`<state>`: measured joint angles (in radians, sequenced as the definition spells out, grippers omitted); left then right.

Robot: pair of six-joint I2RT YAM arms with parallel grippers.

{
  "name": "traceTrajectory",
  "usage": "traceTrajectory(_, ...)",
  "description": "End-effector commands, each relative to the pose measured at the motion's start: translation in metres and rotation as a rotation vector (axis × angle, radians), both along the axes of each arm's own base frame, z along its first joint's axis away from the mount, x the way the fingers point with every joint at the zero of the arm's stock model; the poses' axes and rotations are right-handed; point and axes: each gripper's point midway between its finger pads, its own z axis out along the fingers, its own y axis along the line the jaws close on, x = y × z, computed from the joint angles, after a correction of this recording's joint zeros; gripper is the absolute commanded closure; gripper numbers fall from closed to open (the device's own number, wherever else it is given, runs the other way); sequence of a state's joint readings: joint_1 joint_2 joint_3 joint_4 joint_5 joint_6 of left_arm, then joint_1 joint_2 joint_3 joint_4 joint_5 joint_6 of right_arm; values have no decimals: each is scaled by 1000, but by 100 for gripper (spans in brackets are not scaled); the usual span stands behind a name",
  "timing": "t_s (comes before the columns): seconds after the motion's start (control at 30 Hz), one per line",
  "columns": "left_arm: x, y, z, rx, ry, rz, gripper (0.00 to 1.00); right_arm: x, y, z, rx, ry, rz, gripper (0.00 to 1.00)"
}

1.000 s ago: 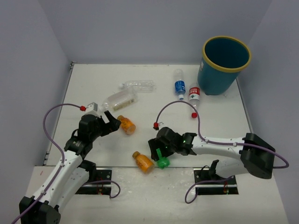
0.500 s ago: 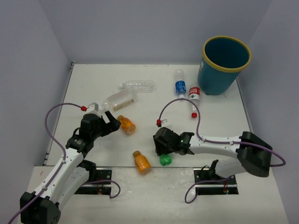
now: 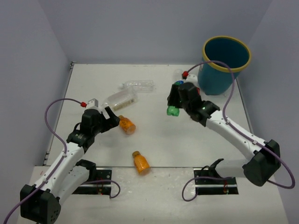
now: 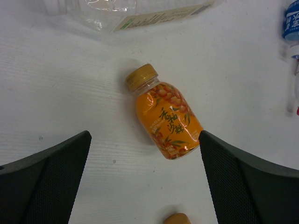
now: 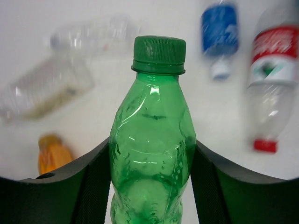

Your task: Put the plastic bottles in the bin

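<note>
A robotics lab test cell — a flat white tabletop (image 3: 154, 135) boxed in by plain pale-lilac wall panels (image 3: 140, 32). Two white-and-black robot arms (image 3: 65, 161) sit bolted at its edge, trailing purple cables (image 3: 46, 116).

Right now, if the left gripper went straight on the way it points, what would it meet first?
Probably the orange bottle lying ahead between the left gripper's open fingers; depth unclear.

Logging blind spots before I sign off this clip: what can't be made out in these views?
Top view: the right arm hides most of the blue-labelled bottle and the red-labelled bottle.
Right wrist view: the base of the green bottle runs off the bottom edge; bottles behind it are blurred.
Left wrist view: the second orange bottle is cut by the bottom edge, the clear bottle by the top edge.
</note>
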<state>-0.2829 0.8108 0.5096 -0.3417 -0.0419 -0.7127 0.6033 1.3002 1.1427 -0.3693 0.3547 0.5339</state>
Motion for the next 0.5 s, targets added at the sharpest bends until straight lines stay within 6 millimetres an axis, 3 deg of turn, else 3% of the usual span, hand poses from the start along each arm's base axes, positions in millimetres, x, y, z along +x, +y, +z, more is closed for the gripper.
traceTrajectory(0.0,21,5,31,38,-75,25,0,67,-60,103,-3,-240,-169,72)
traceTrajectory(0.13,29,12,49,37,-104,91,0,110,-105,156,30,-337,-309,71)
traceTrajectory(0.23,33,13,66,5,-170,116,0,139,-142,184,43,-401,-467,69)
traceTrajectory(0.33,35,17,80,-16,-247,147,0,170,-164,196,55,-438,-574,67)
traceTrajectory(0.47,34,21,89,-2,-296,152,0,187,-206,199,25,-491,-802,64)
